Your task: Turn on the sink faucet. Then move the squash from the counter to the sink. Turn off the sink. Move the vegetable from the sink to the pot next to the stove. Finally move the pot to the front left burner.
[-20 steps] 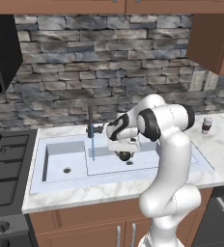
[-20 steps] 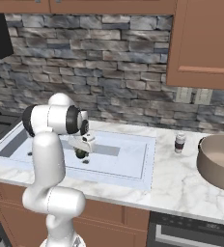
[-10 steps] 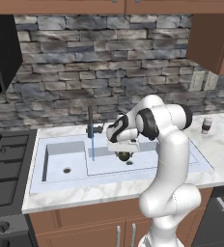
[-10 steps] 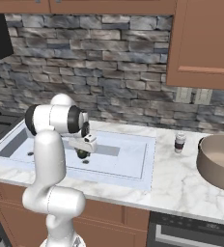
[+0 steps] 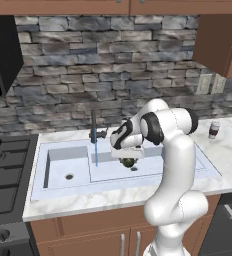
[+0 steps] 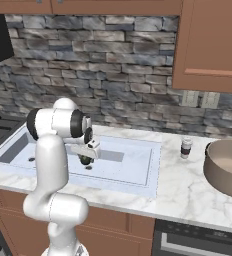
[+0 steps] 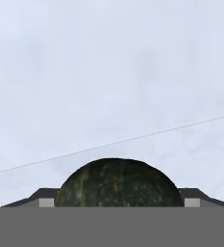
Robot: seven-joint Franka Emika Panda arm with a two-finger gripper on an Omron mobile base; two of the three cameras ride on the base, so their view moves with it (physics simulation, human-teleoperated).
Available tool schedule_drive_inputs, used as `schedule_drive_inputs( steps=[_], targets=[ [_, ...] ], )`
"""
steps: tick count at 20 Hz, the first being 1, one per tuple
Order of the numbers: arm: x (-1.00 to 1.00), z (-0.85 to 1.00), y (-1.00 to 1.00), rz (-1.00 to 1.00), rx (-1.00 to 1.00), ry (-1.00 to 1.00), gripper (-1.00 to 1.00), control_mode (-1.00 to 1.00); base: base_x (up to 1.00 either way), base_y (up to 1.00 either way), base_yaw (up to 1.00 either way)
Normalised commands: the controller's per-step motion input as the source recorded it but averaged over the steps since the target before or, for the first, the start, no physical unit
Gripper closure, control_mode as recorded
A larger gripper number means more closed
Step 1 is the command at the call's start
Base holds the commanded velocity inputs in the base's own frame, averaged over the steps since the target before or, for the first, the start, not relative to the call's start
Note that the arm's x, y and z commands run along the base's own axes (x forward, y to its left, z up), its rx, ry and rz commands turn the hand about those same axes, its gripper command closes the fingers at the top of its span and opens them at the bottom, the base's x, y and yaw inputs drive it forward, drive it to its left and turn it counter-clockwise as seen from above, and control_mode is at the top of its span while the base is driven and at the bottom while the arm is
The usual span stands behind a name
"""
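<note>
The squash (image 5: 129, 162), a dark green mottled ball, hangs low inside the large bowl of the sink (image 5: 188, 161), just above its round drain. My gripper (image 5: 129, 158) points down and is shut on it. In the hand view the squash (image 7: 118, 183) fills the gap between both fingertips (image 7: 42, 197), with the pale sink floor behind. From the right, the gripper (image 6: 85, 157) and squash (image 6: 85, 160) sit near the middle of the sink (image 6: 135, 167). The dark faucet (image 5: 93, 126) stands behind the divider, and a thin blue stream (image 5: 96, 152) falls from it. The pot (image 6: 229, 169) rests on the counter (image 6: 188, 192) at far right.
A small jar (image 6: 186, 148) with a dark band stands on the counter between sink and pot. The black stove (image 5: 3, 172) lies left of the sink. A stone backsplash and wooden wall cabinets close off the back.
My gripper has sunk a little deeper into the large basin with the squash still in it. Nothing else has moved.
</note>
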Motion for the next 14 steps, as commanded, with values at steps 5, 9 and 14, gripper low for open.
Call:
schedule_drive_inputs(
  steps=[5,9,14],
  targets=[
    [0.0,-0.03,0.0,0.0,0.03,0.0,-1.0,-1.0,0.0,0.0,0.0],
    [-0.19,0.15,0.0,0.0,0.05,-0.01,-1.0,-1.0,0.0,0.0,0.0],
    [-0.21,0.27,0.0,0.0,0.0,-0.05,-1.0,-1.0,0.0,0.0,0.0]
  ],
)
